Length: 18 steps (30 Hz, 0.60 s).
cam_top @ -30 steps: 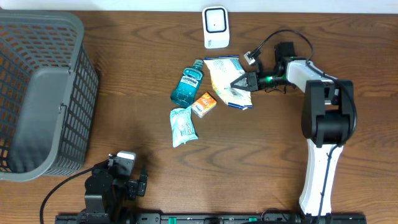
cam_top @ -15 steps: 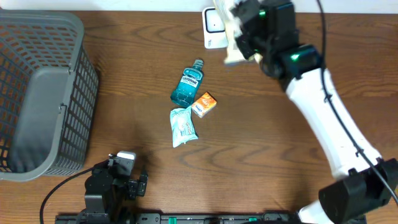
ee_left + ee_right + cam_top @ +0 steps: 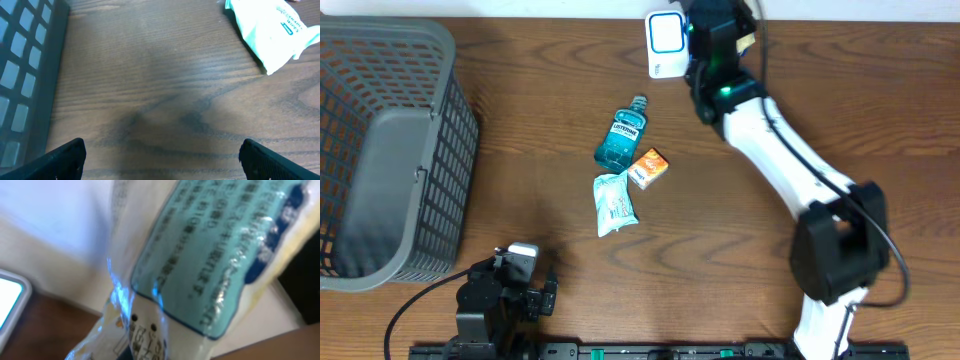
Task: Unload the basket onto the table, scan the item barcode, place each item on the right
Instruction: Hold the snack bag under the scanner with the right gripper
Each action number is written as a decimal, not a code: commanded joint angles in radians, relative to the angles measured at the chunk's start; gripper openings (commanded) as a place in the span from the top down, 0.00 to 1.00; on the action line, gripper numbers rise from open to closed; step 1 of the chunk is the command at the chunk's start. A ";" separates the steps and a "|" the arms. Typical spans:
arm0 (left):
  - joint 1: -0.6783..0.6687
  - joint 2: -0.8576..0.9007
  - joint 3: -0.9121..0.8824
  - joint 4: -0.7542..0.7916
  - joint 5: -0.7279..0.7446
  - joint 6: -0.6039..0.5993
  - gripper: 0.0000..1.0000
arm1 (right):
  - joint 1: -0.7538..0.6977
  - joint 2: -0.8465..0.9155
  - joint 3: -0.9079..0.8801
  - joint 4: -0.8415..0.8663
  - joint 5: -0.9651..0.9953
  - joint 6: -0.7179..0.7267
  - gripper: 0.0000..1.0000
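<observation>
Reaching over the far edge of the brown wooden table [image 3: 520, 90], the right gripper [image 3: 717, 28] sits just beside the white rectangular barcode scanner [image 3: 666, 43], which stands at the middle of that edge. Its fingers are out of sight in both views that cover it, but they are pressed together on the clear plastic food packet with a teal printed label [image 3: 200, 270]. The packet fills the right wrist view, held off the table and tilted, with a lit corner of the scanner showing low at the left. Whether its barcode faces the scanner cannot be told.

Three more items lie near the middle of the table. A teal mouthwash bottle with a blue label [image 3: 623, 135] lies on its side, cap toward the far edge. A small orange carton [image 3: 648, 167] sits just beside the bottle's base, and a crinkled pale green sachet [image 3: 614, 203] lies next to it on the near side.

A grey plastic mesh basket [image 3: 380, 150] fills the table's left edge.

The left gripper [image 3: 170, 159] hovers low over bare wood at the near edge, its dark fingers [image 3: 65, 157] spread wide and holding nothing, well apart from the sachet.
</observation>
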State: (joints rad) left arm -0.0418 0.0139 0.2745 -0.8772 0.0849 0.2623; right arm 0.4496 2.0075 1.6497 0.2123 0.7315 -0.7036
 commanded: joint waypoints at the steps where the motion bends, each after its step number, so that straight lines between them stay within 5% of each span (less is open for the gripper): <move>1: 0.003 -0.003 -0.011 -0.031 0.009 -0.002 0.02 | 0.025 0.103 0.005 0.224 0.182 -0.329 0.99; 7: 0.003 -0.003 -0.011 -0.031 0.009 -0.002 0.02 | 0.069 0.285 0.007 0.676 0.208 -0.677 0.99; 12: 0.003 -0.003 -0.011 -0.031 0.009 -0.002 0.02 | 0.099 0.405 0.047 0.698 0.183 -0.823 0.99; 18: 0.003 -0.003 -0.011 -0.031 0.009 -0.002 0.02 | 0.121 0.527 0.238 0.685 0.163 -0.838 0.99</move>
State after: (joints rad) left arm -0.0418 0.0139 0.2745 -0.8776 0.0883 0.2623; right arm 0.5636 2.5210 1.7622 0.8860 0.9115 -1.4891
